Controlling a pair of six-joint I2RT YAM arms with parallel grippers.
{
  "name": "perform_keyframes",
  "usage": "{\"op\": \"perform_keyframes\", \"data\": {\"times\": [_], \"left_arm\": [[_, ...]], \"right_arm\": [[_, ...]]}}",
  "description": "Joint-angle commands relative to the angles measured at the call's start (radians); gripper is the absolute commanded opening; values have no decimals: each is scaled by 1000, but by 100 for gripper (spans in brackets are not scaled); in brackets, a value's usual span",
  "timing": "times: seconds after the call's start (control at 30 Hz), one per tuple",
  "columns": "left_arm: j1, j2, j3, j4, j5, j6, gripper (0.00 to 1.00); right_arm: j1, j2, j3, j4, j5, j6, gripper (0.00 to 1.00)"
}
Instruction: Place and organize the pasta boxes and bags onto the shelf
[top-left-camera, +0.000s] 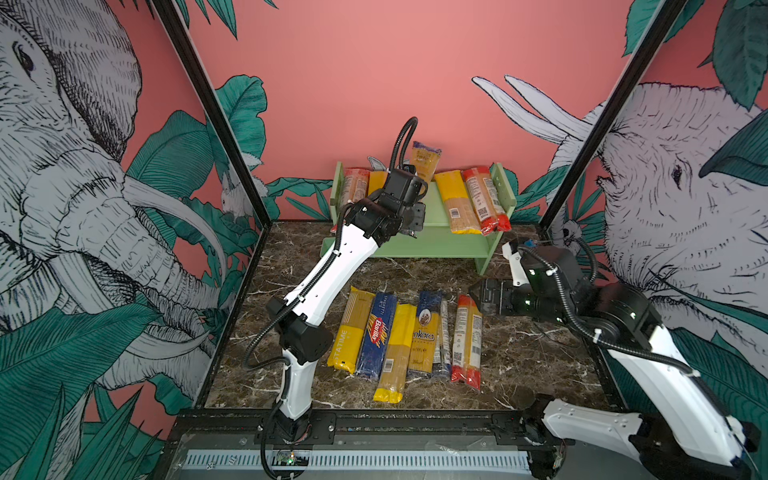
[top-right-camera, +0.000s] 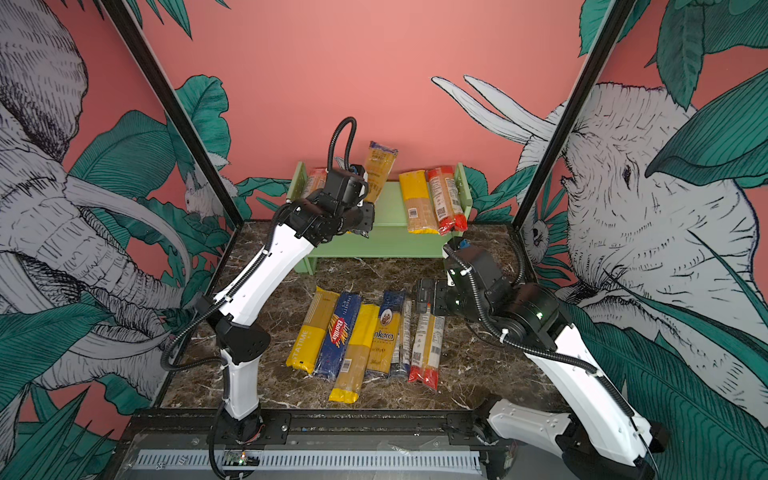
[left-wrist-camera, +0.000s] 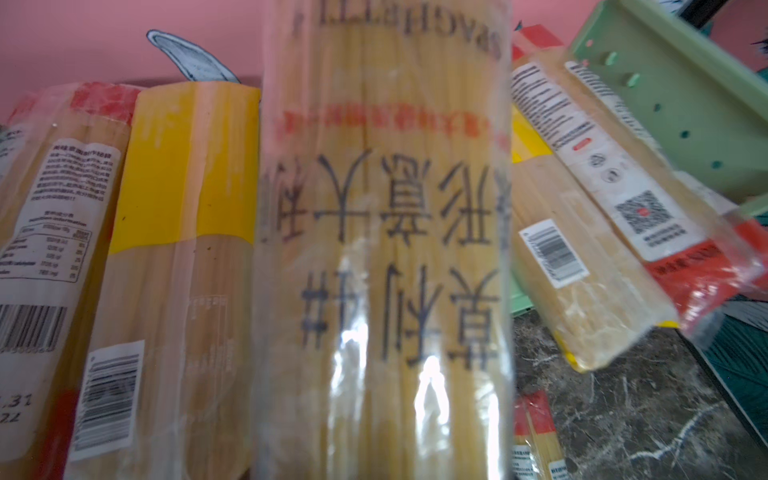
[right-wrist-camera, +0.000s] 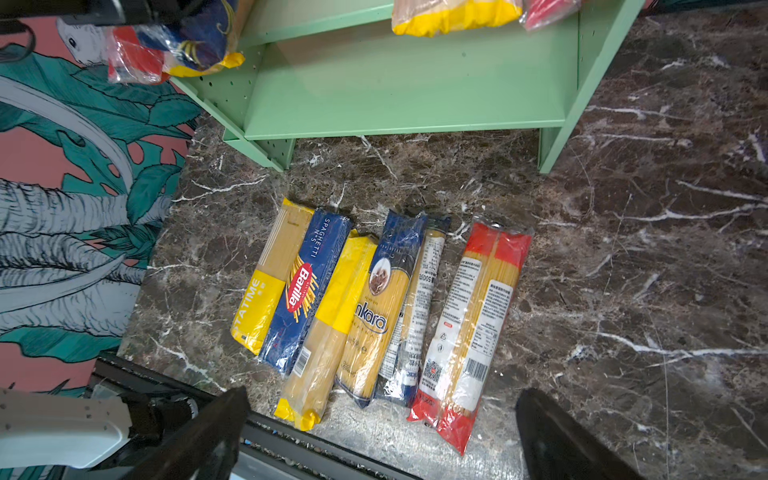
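**Q:** What is the state of the left tool?
**A:** The left tool (top-left-camera: 417, 216) is clamped on a spaghetti packet with dark blue print (top-left-camera: 426, 160). The packet stands tilted over the top board of the shelf (top-left-camera: 432, 247). It rises between a left pair of packets (top-left-camera: 361, 185) and a right pair of packets (top-left-camera: 469, 199) lying on that board. The near ends of the right pair overhang the front edge.

**Q:** And the right tool?
**A:** The right tool (right-wrist-camera: 382, 436) has its jaws wide apart and holds nothing. It hangs over the tabletop (top-left-camera: 540, 353), near the far end of a red-ended packet (top-left-camera: 467, 340). That packet closes a row of six, which includes a Barilla box (top-left-camera: 378, 334) and an Ankara packet (top-left-camera: 424, 332).

**Q:** What are the surface and room like?
**A:** The tabletop is dark brown marble with white veins. The shelf stands at its far edge, against a pink wall (top-left-camera: 353, 62) painted with elephants and green leaves. Black frame posts (top-left-camera: 212, 112) rise at the corners.
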Motion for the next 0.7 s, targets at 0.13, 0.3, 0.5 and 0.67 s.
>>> {"op": "perform_keyframes", "data": {"times": [0.13, 0.3, 0.5, 0.67], "left_arm": [[65, 37, 146, 170, -5, -96, 0], [74, 80, 164, 208, 15, -130, 0], [78, 122, 199, 229, 46, -167, 0], [79, 127, 203, 223, 41, -175, 0]], "right_arm": [[-32, 69, 39, 53, -3, -69, 99], [-92, 85, 24, 73, -53, -85, 99], [-178, 85, 4, 87, -111, -98, 99], [-224, 98, 2, 98, -147, -107, 99]]}}
